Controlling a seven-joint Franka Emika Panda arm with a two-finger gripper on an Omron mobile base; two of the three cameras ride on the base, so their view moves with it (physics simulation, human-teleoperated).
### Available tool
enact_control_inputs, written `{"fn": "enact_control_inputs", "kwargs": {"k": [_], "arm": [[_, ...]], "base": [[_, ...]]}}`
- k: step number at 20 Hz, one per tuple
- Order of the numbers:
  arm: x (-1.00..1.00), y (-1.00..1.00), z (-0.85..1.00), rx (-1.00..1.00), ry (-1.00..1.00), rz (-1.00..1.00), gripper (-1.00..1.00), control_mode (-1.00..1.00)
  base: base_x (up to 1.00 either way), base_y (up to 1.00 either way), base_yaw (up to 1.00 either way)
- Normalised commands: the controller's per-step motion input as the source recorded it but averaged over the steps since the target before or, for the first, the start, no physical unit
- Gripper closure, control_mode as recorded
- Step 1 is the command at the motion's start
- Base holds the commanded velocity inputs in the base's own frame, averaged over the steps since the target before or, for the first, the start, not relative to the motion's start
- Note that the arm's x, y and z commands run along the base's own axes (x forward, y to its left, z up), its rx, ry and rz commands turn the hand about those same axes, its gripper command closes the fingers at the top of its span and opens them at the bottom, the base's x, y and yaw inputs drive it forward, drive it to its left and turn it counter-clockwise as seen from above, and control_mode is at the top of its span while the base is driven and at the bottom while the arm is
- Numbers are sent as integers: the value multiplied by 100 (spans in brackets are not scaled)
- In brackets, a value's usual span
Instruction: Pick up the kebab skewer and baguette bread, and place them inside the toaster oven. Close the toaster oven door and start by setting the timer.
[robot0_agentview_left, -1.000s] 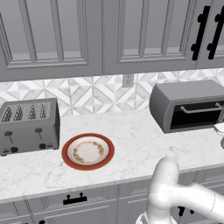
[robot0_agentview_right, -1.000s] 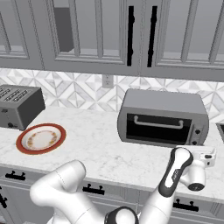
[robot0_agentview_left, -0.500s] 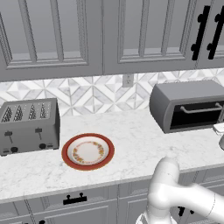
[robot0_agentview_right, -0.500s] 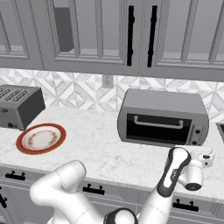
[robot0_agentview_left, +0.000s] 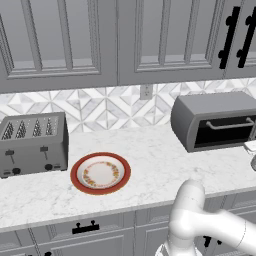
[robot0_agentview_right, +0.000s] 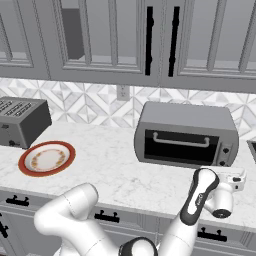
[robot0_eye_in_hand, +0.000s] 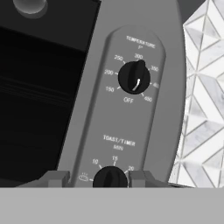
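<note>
The grey boxy metal toaster oven (robot0_agentview_right: 186, 134) stands on the white marbled worktop (robot0_agentview_right: 115, 165) against the patterned tile backsplash (robot0_agentview_left: 107, 107), its long axis running along the wall and its front facing out toward the robot. Its wide dark glass door (robot0_agentview_right: 179, 147) is shut upright, the horizontal silver bar handle (robot0_agentview_right: 180, 141) lying across its upper part. In the left base view the same oven (robot0_agentview_left: 215, 120) sits at the right end of the worktop.

In the hand view the pincer (robot0_eye_in_hand: 110, 178) is up against the oven's grey control panel (robot0_eye_in_hand: 127, 109), which appears tilted because the hand is rolled. Its two grey fingers (robot0_eye_in_hand: 56, 179) sit one on each side of the black timer knob (robot0_eye_in_hand: 110, 178), just beside or touching it, so the pincer looks open around that knob. Above it is the black temperature knob (robot0_eye_in_hand: 134, 78), its white mark pointing toward the lower right of the dial.

In the right base view the white arm's hand (robot0_agentview_right: 222, 192) hangs at the oven's right front corner.

Well to the left, a round red-rimmed plate (robot0_agentview_left: 100, 173) lies flat on the worktop, near a silver slotted toaster (robot0_agentview_left: 32, 143).
</note>
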Motion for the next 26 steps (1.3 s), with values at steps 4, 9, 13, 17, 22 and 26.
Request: {"fn": "enact_control_inputs", "kwargs": {"k": [4, 9, 13, 17, 22, 26], "arm": [[-4, -22, 0, 0, -1, 1, 100, -100], [-5, -11, 0, 0, 0, 3, 100, -100], [-11, -9, 0, 0, 0, 4, 100, -100], [-17, -21, 0, 0, 0, 5, 100, -100], [-14, -34, 0, 0, 0, 8, 100, -100], [-15, -37, 0, 0, 0, 10, 100, -100]], "base": [[0, 0, 0], [0, 0, 0], [0, 0, 0], [0, 0, 0], [0, 0, 0], [0, 0, 0]]}}
